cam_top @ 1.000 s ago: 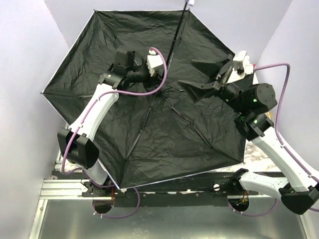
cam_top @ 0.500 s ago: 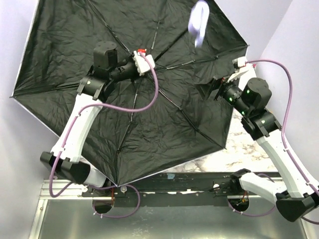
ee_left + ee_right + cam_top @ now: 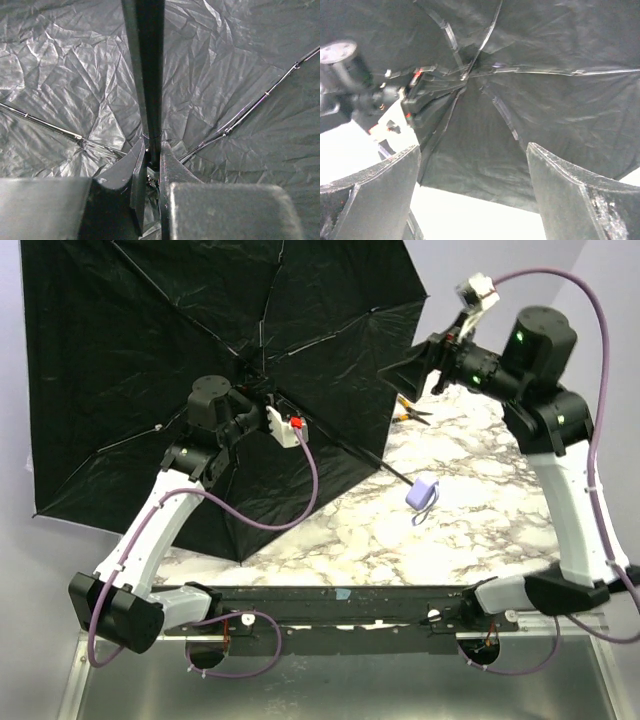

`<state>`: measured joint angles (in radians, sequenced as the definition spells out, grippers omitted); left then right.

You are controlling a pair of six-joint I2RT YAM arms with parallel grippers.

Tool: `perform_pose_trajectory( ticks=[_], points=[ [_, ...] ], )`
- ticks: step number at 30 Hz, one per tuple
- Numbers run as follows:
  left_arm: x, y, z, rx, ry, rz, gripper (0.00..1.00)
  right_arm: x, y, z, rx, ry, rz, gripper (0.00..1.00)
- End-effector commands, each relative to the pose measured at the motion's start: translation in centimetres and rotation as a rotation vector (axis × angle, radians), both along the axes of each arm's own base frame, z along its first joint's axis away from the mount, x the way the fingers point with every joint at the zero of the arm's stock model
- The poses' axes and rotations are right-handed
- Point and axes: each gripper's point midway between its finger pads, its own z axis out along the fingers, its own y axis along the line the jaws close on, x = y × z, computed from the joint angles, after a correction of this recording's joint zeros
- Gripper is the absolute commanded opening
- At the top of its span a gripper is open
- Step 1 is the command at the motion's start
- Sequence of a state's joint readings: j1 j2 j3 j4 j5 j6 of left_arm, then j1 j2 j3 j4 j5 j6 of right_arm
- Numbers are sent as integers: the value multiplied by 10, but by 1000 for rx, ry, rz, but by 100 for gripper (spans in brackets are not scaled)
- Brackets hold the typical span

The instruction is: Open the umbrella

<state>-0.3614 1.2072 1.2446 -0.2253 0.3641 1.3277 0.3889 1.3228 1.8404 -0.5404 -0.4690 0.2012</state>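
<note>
Overhead only, umbrella handle (image 3: 422, 492); left pincer (image 3: 152, 152) tight around shaft (image 3: 145, 75), right pincer (image 3: 472, 150) wide, empty.

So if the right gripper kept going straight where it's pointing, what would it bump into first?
Probably the umbrella. The open right gripper points straight at its black inside, with nothing else between its fingers. How far away the fabric is, the pictures don't show.

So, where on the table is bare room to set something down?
Bare marble between the umbrella's handle knob and the right arm, and the strip from the knob to the near rail. Crowded: the left side, under the open canopy.
</note>
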Motion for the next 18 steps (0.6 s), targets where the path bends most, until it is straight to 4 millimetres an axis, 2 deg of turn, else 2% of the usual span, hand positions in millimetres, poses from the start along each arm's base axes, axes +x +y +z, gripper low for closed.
perform_pose_trajectory(
  ticks=[1,2,8,12,15,18],
  points=[
    [-11,13,87,78,-397,43,0,-43,27,-61,-172,335,352,87],
    [-14,13,90,107,-433,39,0,-48,29,-72,-201,391,395,86],
    [-19,15,103,200,-550,54,0,-84,42,-79,-212,472,575,85],
    [-14,14,107,250,-590,70,0,-107,48,-101,-263,523,652,85],
    [-8,15,107,294,-617,86,0,-115,48,-117,-284,569,668,85],
    [-3,16,109,314,-648,104,0,-113,46,-140,-352,592,634,85]
  ],
)
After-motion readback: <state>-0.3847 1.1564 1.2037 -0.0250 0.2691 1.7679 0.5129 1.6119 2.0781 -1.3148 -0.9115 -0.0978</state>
